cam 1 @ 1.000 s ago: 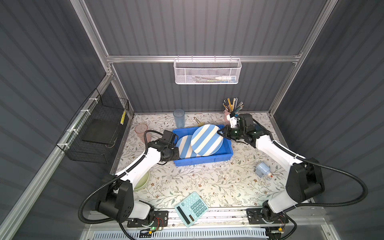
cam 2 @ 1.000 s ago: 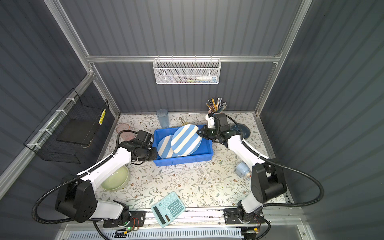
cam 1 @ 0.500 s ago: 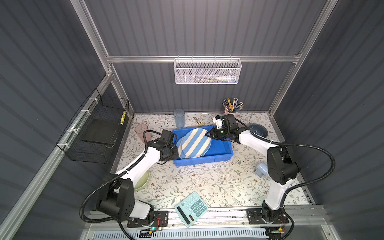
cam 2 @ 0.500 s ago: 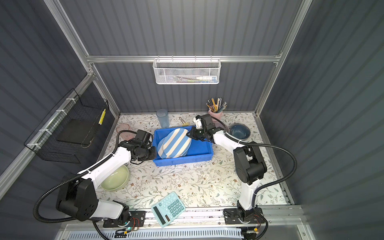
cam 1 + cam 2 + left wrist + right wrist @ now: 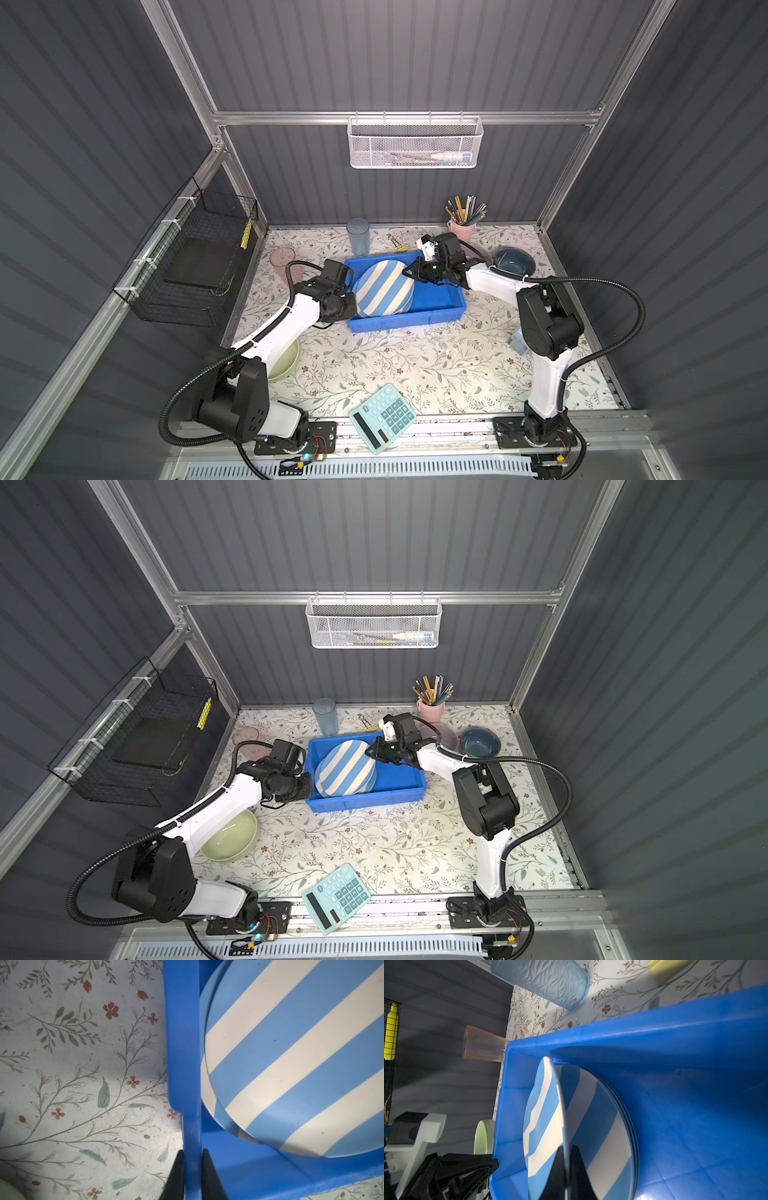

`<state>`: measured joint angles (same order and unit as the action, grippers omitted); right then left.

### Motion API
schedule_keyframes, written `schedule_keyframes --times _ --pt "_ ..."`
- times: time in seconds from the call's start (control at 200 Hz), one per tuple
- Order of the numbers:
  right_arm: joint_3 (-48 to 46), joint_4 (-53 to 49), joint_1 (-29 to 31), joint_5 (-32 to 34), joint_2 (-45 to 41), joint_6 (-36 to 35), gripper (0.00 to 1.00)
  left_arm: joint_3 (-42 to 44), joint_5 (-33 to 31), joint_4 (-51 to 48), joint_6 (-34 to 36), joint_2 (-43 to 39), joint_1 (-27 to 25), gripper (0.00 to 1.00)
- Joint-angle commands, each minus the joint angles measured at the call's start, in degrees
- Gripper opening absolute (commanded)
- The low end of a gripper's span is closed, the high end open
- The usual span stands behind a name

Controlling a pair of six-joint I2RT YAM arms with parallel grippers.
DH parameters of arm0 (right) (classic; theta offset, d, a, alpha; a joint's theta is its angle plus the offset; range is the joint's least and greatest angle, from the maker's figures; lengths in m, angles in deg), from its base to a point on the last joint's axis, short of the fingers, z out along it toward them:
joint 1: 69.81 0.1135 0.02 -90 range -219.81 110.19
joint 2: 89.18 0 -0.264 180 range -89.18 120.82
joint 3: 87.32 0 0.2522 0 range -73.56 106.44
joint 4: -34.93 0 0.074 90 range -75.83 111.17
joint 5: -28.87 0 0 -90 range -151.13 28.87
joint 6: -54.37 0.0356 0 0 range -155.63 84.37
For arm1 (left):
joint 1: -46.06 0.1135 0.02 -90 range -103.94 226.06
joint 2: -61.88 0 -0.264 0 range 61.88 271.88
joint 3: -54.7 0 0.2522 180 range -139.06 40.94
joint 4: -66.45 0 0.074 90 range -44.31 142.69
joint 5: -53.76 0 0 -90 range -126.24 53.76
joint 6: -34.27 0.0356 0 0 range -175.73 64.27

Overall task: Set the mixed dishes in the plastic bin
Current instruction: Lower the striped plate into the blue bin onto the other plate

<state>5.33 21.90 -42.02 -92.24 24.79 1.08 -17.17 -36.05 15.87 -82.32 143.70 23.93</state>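
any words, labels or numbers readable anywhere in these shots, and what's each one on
No text reads clearly in any view.
calculator: key markings, too small to read.
tube in the white mesh basket: printing, blurred.
yellow tag in the black wire basket: no legible marks.

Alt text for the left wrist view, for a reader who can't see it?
The left gripper pinches the plastic bin by its side wall, one finger on each side. Inside the bin, two blue-white striped plates overlap; outside is a floral table cover.
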Motion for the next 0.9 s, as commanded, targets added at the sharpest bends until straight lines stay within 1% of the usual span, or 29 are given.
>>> schedule_keyframes --times 0.0,0.155,0.22,0.26,0.435,0.59,0.605,0.62,0.645,0.896 --pt "2.0 2.8 0.8 -2.2 1.0 0.7 0.02 1.4 1.0 2.1 0.3 0.7 0.4 0.15" --pt "2.3 1.3 1.3 -1.3 1.4 0.0 0.10 1.3 1.0 2.0 0.4 0.6 0.6 0.14" --pt "2.5 -0.4 1.4 -0.1 1.3 -1.0 0.17 1.3 1.1 1.9 0.5 0.6 0.6 0.14" --pt "2.8 -1.6 1.5 1.0 1.1 -1.8 0.20 1.2 1.1 1.9 0.5 0.6 0.6 0.14" --pt "4.9 -8.2 2.4 5.5 1.4 -5.8 0.30 1.5 1.1 2.0 0.4 0.5 0.7 0.14" --pt "6.9 -13.9 3.7 11.2 1.7 -8.4 0.41 1.5 1.1 2.1 0.1 0.3 0.8 0.14" --pt "7.1 -14.2 3.7 11.2 1.7 -8.5 0.41 1.6 1.2 2.1 0.1 0.3 0.8 0.14" --pt "7.2 -14.6 3.8 13.3 1.8 -8.6 0.42 1.6 1.2 2.1 0.1 0.3 0.8 0.14" --pt "7.4 -15.2 4.1 14.3 1.9 -8.7 0.42 1.6 1.2 2.1 0.1 0.2 0.8 0.14" --pt "11.3 -20.9 6.2 20.2 4.0 -11.1 0.50 1.7 1.2 2.0 0.1 -0.2 0.8 0.14"
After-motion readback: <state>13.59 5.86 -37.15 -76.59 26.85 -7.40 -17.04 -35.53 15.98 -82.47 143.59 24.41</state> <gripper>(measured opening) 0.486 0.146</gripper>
